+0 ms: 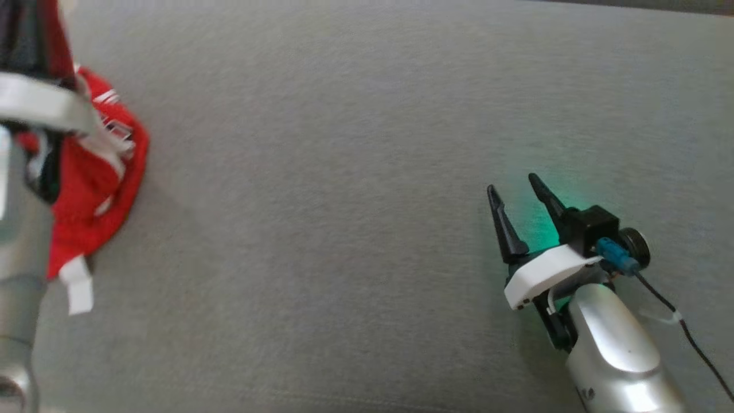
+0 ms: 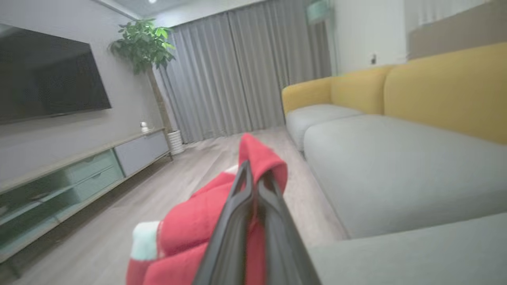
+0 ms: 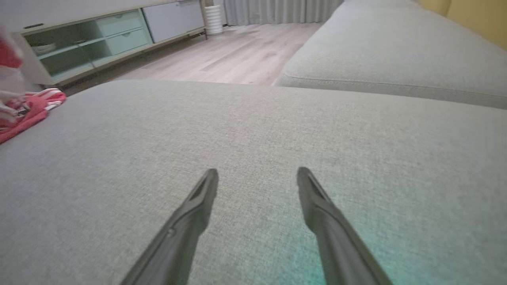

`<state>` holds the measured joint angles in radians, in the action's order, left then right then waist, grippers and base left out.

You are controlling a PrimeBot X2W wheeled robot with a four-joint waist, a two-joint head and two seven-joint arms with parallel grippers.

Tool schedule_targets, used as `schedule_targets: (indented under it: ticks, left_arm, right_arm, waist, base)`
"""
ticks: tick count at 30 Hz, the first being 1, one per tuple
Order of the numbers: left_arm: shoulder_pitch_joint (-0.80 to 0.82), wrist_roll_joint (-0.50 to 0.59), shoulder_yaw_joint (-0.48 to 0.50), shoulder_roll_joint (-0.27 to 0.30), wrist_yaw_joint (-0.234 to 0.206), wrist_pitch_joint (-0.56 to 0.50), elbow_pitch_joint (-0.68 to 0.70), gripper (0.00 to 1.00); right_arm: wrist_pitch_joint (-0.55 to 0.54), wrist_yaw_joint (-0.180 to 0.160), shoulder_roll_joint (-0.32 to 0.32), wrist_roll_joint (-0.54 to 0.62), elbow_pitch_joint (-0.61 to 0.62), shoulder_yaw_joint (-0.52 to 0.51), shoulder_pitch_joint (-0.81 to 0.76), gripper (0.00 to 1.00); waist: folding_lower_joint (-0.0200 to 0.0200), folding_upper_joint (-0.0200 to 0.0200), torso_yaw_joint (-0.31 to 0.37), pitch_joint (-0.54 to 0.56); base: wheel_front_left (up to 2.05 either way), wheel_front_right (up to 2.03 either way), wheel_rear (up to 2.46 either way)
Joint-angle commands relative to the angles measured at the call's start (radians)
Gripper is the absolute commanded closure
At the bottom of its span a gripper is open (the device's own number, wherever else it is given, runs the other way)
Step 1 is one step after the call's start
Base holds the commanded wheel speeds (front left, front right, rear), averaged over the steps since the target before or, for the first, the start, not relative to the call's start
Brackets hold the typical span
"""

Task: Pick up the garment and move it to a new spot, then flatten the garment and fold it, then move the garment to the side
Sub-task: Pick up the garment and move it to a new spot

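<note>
left gripper (image 2: 255,170) close up in the left wrist view, its two dark fingers pressed together and pinching a fold of the red garment (image 2: 190,221). a peak of red cloth sticks up past the fingertips, and more red cloth with a white cuff bunches under the fingers.

in the head view the garment (image 1: 92,189) is at the left edge of the grey seat (image 1: 321,229). it is red with white stripes and a white tab. its top is drawn up toward the left arm (image 1: 23,241) and its lower part is heaped on the seat.

the right gripper (image 1: 511,182) is over the right part of the seat, well apart from the garment, with its fingers spread and nothing between them. a green glow (image 1: 545,229) falls on the seat just beside it.

in the right wrist view the spread fingers of the right gripper (image 3: 257,171) hang low over the seat (image 3: 253,118), and the garment (image 3: 23,114) shows at the seat's far left edge.

beyond the seat are a wood floor (image 2: 190,166), a low cabinet (image 2: 79,174), a dark tv (image 2: 47,79), a plant (image 2: 142,43) and grey curtains (image 2: 245,67). a yellow backrest (image 2: 447,87) rises behind the seat.
</note>
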<state>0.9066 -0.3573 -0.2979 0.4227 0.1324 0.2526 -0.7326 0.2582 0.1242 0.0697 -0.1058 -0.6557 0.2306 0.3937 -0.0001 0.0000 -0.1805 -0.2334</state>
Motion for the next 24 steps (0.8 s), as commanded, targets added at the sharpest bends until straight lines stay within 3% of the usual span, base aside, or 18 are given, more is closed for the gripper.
schedule_targets:
  ticks: [1, 12, 17, 23, 24]
  left_arm:
    - [0.052, 0.007, 0.012, 0.034, -0.002, 0.009, 0.053, 1.00]
    - [0.062, -0.043, -0.259, -0.148, -0.002, 0.009, 0.316, 1.00]
    - [-0.017, -0.052, -0.302, -0.148, -0.002, 0.009, 0.303, 1.00]
    - [-0.200, -0.068, -0.259, -0.145, -0.025, 0.009, 0.158, 1.00]
    - [-0.235, -0.064, -0.253, -0.144, -0.033, 0.009, 0.132, 0.31]
  right_arm:
    - [0.004, 0.007, -0.013, -0.009, 0.028, 0.023, 0.003, 0.00]
    - [0.004, 0.007, -0.019, -0.028, 0.034, 0.033, -0.038, 0.00]
    - [0.004, 0.007, -0.019, -0.030, 0.042, 0.020, -0.053, 0.00]
    - [0.004, 0.007, -0.019, -0.035, 0.052, 0.016, -0.061, 0.00]
    - [0.004, 0.007, -0.019, -0.037, 0.053, 0.019, -0.061, 0.00]
  waist:
    - [0.0001, 0.0000, 0.069, 0.050]
    - [0.0001, 0.0000, 0.294, 0.116]
    - [0.0001, 0.0000, 0.322, 0.118]
    - [0.0001, 0.0000, 0.309, 0.119]
    - [0.0001, 0.0000, 0.306, 0.121]
  base:
    - [0.00, 0.00, 0.00]
    - [0.00, 0.00, 0.00]
    - [0.00, 0.00, 0.00]
    - [0.00, 0.00, 0.00]
    - [0.00, 0.00, 0.00]
